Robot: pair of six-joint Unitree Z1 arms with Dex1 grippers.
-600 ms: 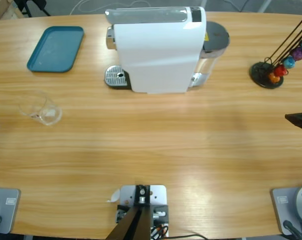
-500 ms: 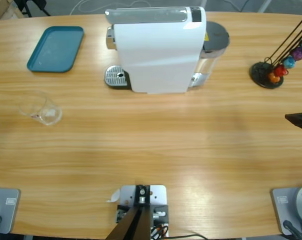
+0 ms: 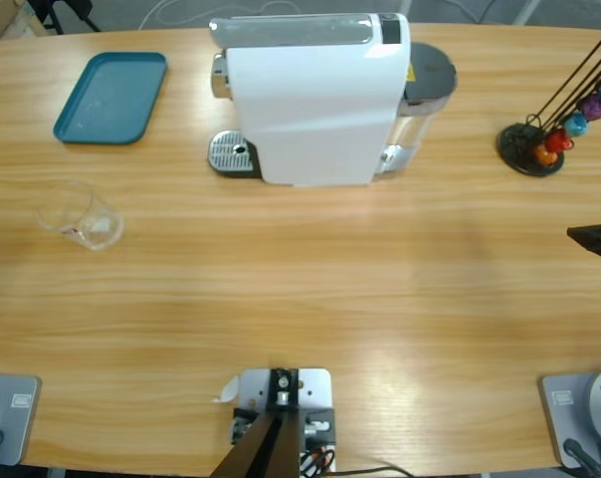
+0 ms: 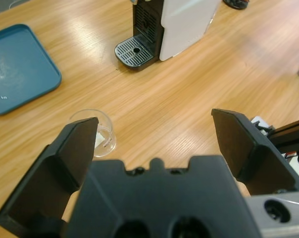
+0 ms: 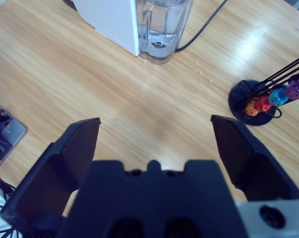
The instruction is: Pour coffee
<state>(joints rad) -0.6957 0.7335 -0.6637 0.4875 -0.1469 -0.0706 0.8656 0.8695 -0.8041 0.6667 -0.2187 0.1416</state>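
Tray: a teal tray lies flat at the far left of the table, bare as far as I can see.
Glass: a small clear glass stands upright nearer me than the tray, well apart from it. Something pale sits at its bottom; I cannot tell whether any coffee is in it.
My left gripper: my left gripper hangs above the table with its jaws spread wide and nothing between them. In the high view only a dark tip shows at the left edge.
Key relation: the glass lies just ahead of my left jaw, slightly to the left of my centre line, so I judge my left arm is by far the nearer one for it. It is round, so no long axis matters; I would close across its wall.
Machine: the white coffee machine stands at the far middle, its metal drip grille on the glass's side with nothing on it.
My right gripper: my right gripper is also spread wide and holds nothing, over bare wood.
Capsule stand: a black stand with coloured capsules sits far right.
Surface: long wooden table, smooth and glossy.
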